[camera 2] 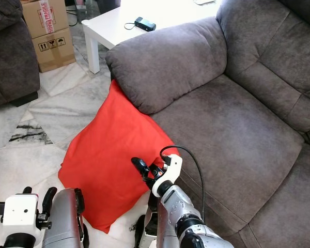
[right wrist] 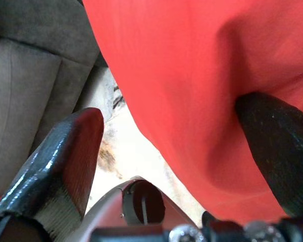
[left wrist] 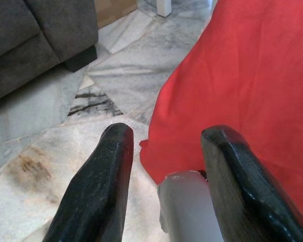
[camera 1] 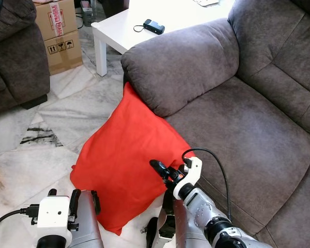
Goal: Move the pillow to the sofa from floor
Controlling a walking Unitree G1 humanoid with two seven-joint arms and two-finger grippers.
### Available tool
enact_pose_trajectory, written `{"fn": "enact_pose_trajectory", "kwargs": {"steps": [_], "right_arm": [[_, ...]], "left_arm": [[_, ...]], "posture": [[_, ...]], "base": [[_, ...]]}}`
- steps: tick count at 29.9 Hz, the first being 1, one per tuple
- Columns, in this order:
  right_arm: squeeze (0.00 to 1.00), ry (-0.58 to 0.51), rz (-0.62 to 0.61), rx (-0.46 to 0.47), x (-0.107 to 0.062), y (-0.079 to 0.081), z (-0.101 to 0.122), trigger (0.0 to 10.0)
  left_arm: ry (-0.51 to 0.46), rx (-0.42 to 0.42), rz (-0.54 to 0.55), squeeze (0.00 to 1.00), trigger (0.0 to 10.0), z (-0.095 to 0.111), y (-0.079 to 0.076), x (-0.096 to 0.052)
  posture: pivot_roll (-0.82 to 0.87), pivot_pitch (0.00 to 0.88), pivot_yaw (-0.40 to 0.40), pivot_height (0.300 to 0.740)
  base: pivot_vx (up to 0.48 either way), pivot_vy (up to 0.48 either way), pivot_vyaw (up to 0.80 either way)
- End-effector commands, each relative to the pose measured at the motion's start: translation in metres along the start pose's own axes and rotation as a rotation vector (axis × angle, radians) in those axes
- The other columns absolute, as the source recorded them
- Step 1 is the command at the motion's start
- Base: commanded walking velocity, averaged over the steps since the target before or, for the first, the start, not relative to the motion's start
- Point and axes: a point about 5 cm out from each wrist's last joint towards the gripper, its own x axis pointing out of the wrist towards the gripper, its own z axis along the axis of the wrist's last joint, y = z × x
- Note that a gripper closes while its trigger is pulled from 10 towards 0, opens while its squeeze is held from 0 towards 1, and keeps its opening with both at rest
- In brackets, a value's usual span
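Head views: the red pillow (camera 1: 125, 160) stands on the marble floor (camera 1: 67, 111), leaning against the sofa (camera 1: 237, 129); its top corner is in view beside the armrest (camera 1: 181, 67). My right gripper (camera 1: 163, 173) sits at the pillow's sofa-side edge.

Left wrist view: my left gripper (left wrist: 166, 176) is spread apart, holding nothing, the pillow just beside one finger.

Right wrist view: fingers apart; one finger (right wrist: 278, 146) appears to press the fabric, the other (right wrist: 65, 156) stands clear.
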Motion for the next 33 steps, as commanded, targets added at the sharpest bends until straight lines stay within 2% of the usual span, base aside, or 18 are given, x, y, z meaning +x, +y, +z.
{"fn": "enact_pose_trajectory", "kwargs": {"steps": [1, 2, 3, 4, 18, 33], "right_arm": [[0.00, 0.019, -0.009, -0.019, -0.001, -0.001, -0.003, 10.0], [0.00, 0.020, -0.009, -0.020, -0.001, -0.001, -0.004, 10.0], [0.00, 0.012, -0.031, -0.016, -0.001, -0.002, -0.004, 2.5], [0.00, 0.010, -0.038, -0.015, -0.001, -0.002, -0.004, 0.0], [0.00, 0.001, -0.091, -0.024, -0.007, -0.011, -0.005, 0.0], [0.00, -0.008, -0.123, -0.034, -0.007, -0.013, -0.003, 0.0]], "left_arm": [[0.023, 0.008, -0.018, 0.00, 10.0, -0.002, -0.005, -0.005], [0.024, 0.009, -0.019, 0.00, 10.0, -0.001, -0.005, -0.005], [0.024, 0.009, -0.020, 0.00, 10.0, -0.001, -0.005, -0.005], [0.024, 0.009, -0.020, 0.00, 10.0, -0.001, -0.005, -0.005], [0.019, 0.021, -0.024, 0.00, 10.0, 0.000, -0.008, -0.006], [0.011, 0.025, -0.014, 0.00, 10.0, 0.001, -0.008, -0.004]], "posture": [[0.30, 0.302, -0.247, 0.572], [0.30, 0.302, -0.248, 0.572], [0.30, 0.302, -0.248, 0.572], [0.30, 0.302, -0.248, 0.572], [0.30, 0.305, -0.256, 0.572], [0.30, 0.299, -0.256, 0.572]], "base": [[0.000, 0.000, 0.00], [0.000, 0.000, 0.00], [0.000, 0.000, 0.00], [0.000, 0.000, 0.00], [0.000, 0.000, 0.00], [0.000, 0.000, 0.00]]}}
